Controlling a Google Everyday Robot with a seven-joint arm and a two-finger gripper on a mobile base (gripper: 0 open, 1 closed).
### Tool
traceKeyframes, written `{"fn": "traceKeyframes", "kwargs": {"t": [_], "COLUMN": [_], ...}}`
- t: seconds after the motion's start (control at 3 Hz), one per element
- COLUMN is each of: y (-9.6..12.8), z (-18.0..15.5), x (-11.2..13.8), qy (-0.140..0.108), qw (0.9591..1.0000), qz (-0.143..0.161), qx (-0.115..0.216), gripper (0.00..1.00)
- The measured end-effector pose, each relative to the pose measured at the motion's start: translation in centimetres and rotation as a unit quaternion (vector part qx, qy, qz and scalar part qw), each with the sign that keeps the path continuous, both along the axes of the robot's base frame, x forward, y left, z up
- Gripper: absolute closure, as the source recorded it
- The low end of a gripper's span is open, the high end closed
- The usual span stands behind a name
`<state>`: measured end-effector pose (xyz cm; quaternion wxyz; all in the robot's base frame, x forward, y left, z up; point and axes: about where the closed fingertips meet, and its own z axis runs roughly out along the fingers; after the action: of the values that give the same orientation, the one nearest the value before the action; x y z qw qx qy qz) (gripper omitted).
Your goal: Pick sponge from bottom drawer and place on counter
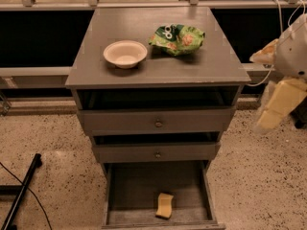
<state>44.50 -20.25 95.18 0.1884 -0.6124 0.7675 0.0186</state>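
The pale-yellow sponge (164, 205) lies on the floor of the open bottom drawer (127, 195), near its front edge, a little right of centre. The grey counter (144, 71) tops the cabinet. My gripper (271, 114) hangs at the right edge of the view, beside the cabinet at the height of the top drawer. It points down and to the left, well above and to the right of the sponge, and touches nothing.
A white bowl (125, 53) and a green snack bag (178, 38) sit on the counter. Two shallower drawers with brass knobs (158, 123) stand slightly open above the bottom drawer. A black bar and cable (21, 190) lie on the speckled floor at the left.
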Motion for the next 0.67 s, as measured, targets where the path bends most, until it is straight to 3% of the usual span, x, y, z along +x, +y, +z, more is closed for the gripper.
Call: {"fn": "traceKeyframes", "kwargs": {"t": [0.33, 0.67], "y": [4.0, 5.6], "z": [-5.6, -6.3], "x": [-0.5, 0.1], "qy": [0.001, -0.030], "qw": [0.9945, 0.9904], "qz": [0.064, 0.091], "qx": [0.083, 0.100], "gripper": [0.00, 0.00]}}
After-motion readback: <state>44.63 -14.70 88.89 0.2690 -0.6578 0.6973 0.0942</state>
